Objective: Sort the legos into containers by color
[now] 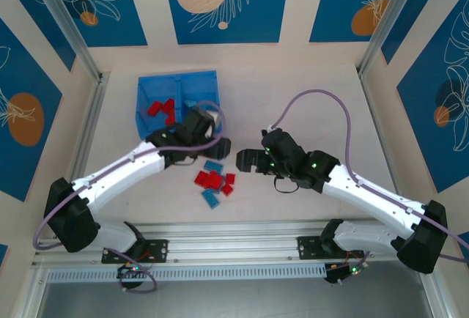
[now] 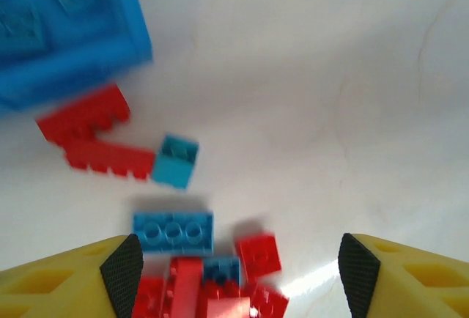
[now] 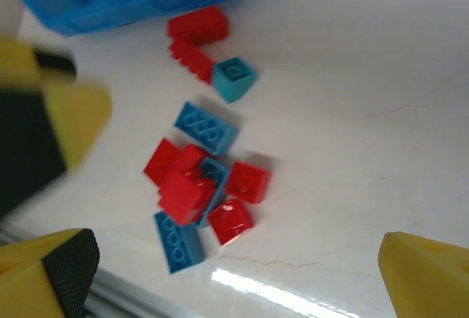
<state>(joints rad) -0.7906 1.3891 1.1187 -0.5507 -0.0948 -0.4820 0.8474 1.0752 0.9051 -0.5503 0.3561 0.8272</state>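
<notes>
Logging red and teal plastic bricks (image 3: 198,179) heaped near bright blue divided plastic tray (image 1: 154,87) — my left pincer (image 2: 238,267), right pincer (image 3: 238,274): both wide, empty.

— The blue tray (image 2: 88,69), left wrist view?
— Blurred, cut off by the top and left edges.
— The red bricks (image 2: 187,289) lowest down?
— Clipped by the bottom edge. From above, the left arm (image 1: 146,155) hides part of the tray's right compartment.

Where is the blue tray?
In the top view, the blue tray sits at the far left of the table, just beyond the left gripper.
</notes>
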